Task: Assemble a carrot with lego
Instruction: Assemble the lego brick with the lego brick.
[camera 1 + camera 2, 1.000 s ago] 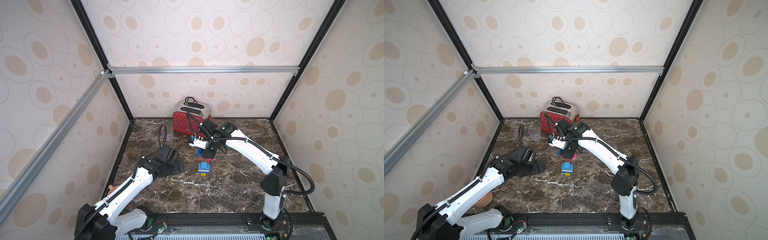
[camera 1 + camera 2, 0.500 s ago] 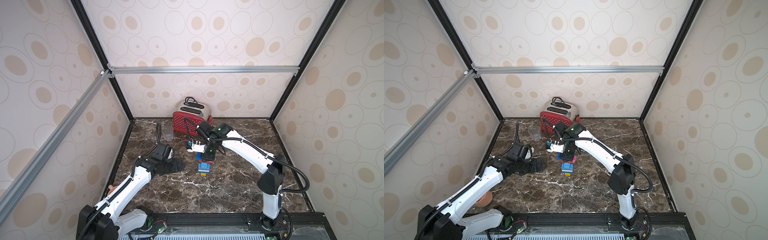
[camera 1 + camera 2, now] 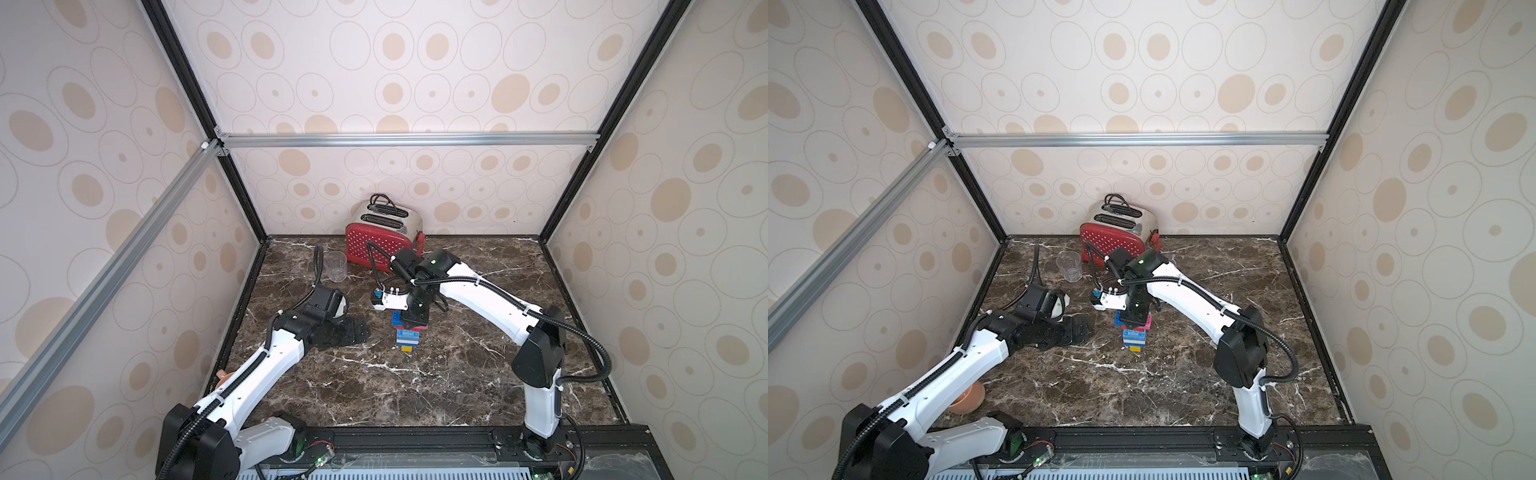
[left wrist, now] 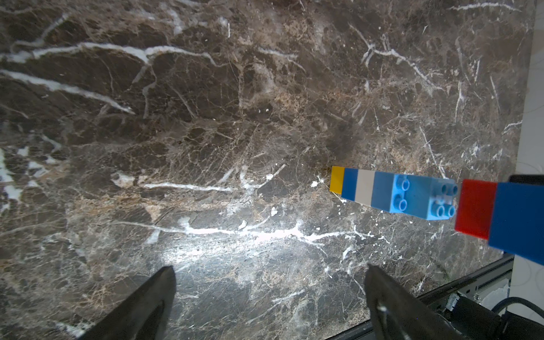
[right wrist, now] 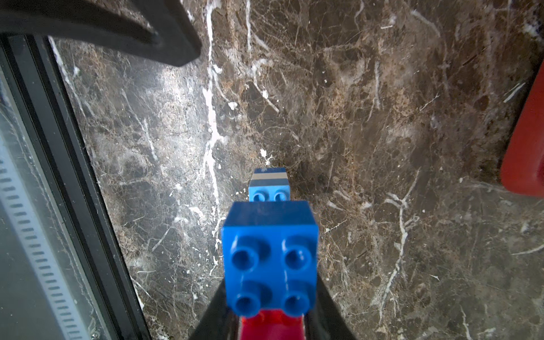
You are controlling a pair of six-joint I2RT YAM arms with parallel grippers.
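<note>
My left tool [image 3: 358,330] lies centre left in a top view, fingers spread wide and empty. To its right, in mid-frame, the carrot [image 3: 407,340] stands upright on the bench [image 3: 415,395], long axis vertical, yellow tip down. My right tool [image 3: 414,321] holds a separate blue and red piece just above its wide top end.

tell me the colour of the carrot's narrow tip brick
Yellow; the tip brick shows best in the left wrist view.

The left gripper [image 4: 269,276] holds its black fingers [image 4: 144,300] wide apart above the brown marble worktop [image 4: 206,117]. At two o'clock from them is a tapered stack of yellow, blue and white plastic bricks [image 4: 391,191], with a light blue brick [image 4: 475,209] at its wide end.
</note>
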